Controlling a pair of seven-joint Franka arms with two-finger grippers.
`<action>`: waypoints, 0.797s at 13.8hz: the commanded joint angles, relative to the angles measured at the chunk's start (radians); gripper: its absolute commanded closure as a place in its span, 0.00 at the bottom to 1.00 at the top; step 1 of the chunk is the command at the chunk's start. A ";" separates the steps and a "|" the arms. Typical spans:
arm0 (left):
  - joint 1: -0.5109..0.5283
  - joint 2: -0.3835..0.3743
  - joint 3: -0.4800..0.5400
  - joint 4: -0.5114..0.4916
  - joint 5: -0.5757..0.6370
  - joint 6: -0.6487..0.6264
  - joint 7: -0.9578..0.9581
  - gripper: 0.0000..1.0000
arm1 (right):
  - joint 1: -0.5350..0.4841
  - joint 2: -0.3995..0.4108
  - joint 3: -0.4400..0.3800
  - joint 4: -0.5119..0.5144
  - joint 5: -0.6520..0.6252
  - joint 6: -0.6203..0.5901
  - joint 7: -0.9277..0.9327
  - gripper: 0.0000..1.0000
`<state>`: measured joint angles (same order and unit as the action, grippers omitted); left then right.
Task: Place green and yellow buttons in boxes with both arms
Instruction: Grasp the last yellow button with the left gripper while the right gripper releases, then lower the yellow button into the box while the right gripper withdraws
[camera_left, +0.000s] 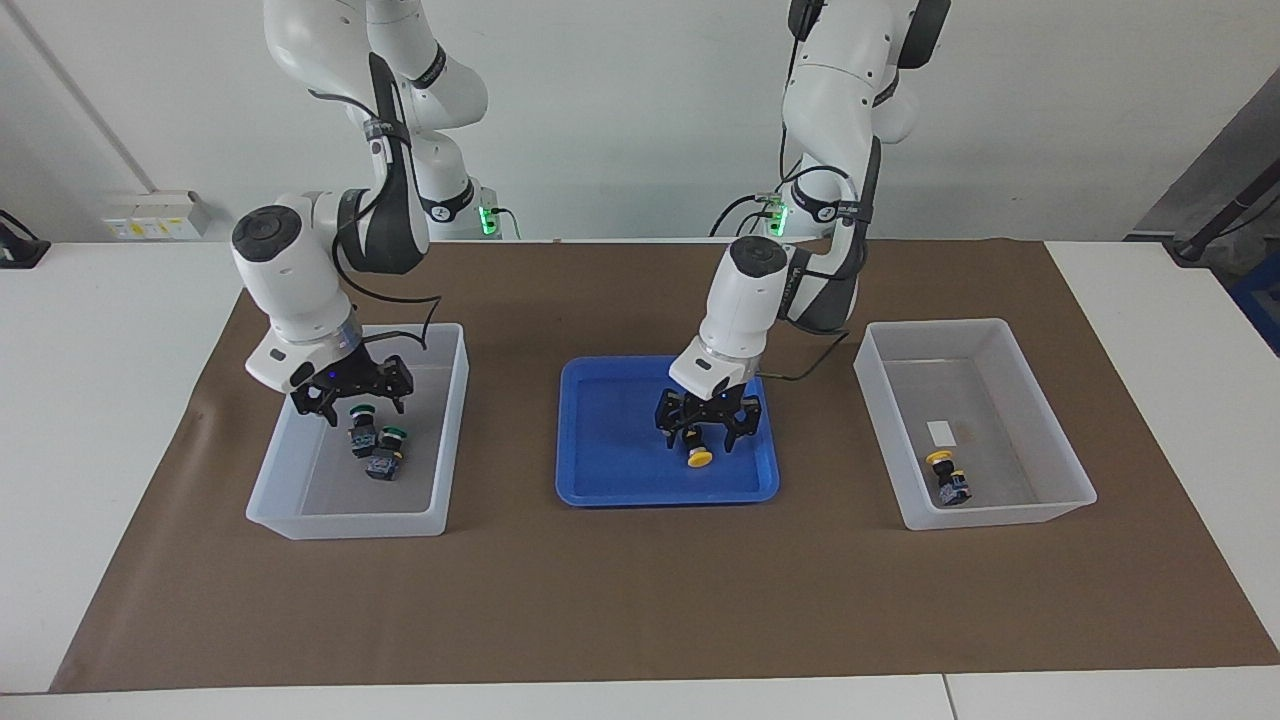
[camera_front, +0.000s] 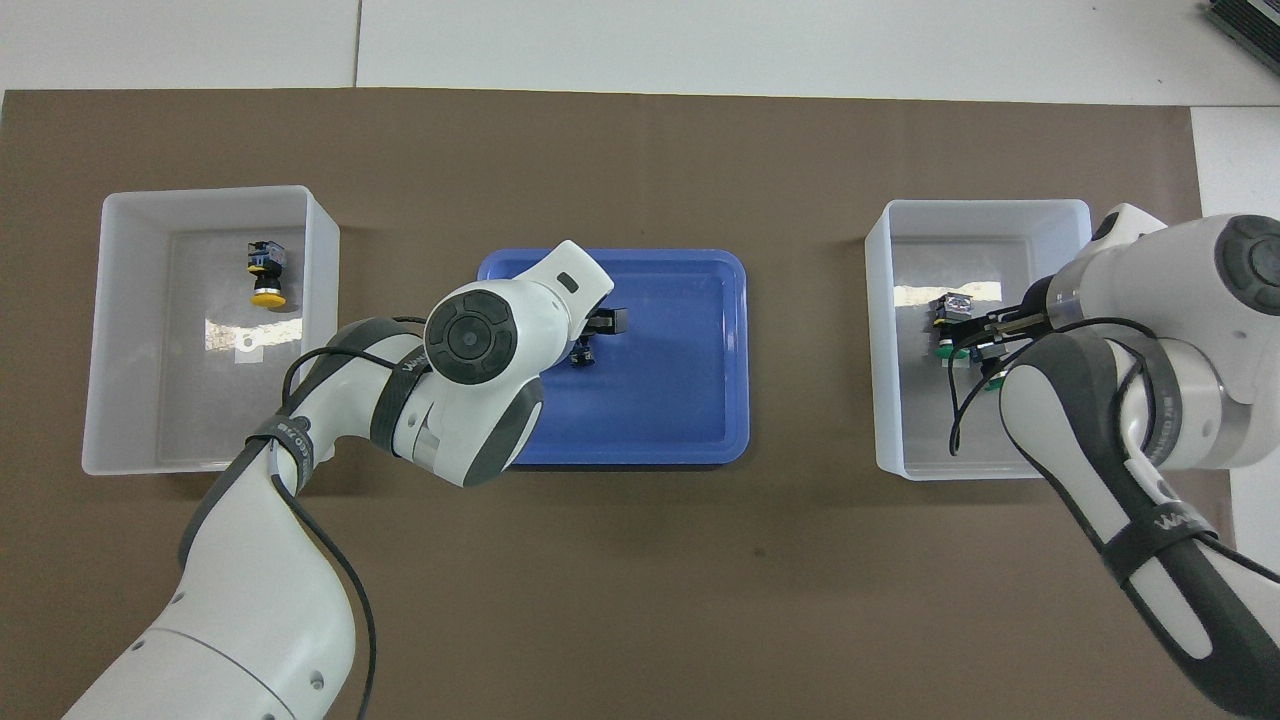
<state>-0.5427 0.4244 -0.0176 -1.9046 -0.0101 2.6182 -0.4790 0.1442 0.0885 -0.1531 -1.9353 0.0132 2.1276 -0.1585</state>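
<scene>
**Left end effector down on the last yellow button; three of four boxed**

Left end effector (camera_left: 708, 432) lowered into the blue tray (camera_left: 600, 497) at the middle of the desk, set straight over the one yellow button (camera_left: 699, 455) lying near the tray's middle. Spread, not yet gripping.

Right end effector (camera_left: 352, 398) spread wide and holding nothing, hovering low over the box (camera_left: 345, 525) toward the right arm's end of the desk. Two green buttons (camera_left: 363, 438) lying loose beneath it near the box's middle, touching or nearly so.

Second box (camera_left: 1000, 515) toward the left arm's end of the desk: one yellow button (camera_left: 948, 480) on its floor, close to the edge farther from the robots.

Judged done: both greens and one yellow. Left to do: grip the tray's yellow, carry it to the box that holds the other yellow, let go. Nothing more evident for the right arm.
</scene>
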 joint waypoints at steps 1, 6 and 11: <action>-0.019 -0.021 0.016 -0.021 -0.002 -0.019 -0.026 1.00 | -0.006 -0.067 0.009 0.056 -0.010 -0.111 0.057 0.00; 0.045 -0.145 0.027 -0.021 -0.001 -0.163 -0.010 1.00 | -0.026 -0.081 -0.005 0.315 -0.019 -0.449 0.105 0.00; 0.257 -0.245 0.027 -0.016 -0.001 -0.248 0.141 1.00 | -0.066 -0.153 -0.010 0.363 -0.019 -0.601 0.137 0.00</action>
<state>-0.3659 0.2131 0.0184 -1.8980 -0.0098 2.3877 -0.4183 0.0936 -0.0501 -0.1672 -1.5769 0.0045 1.5591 -0.0574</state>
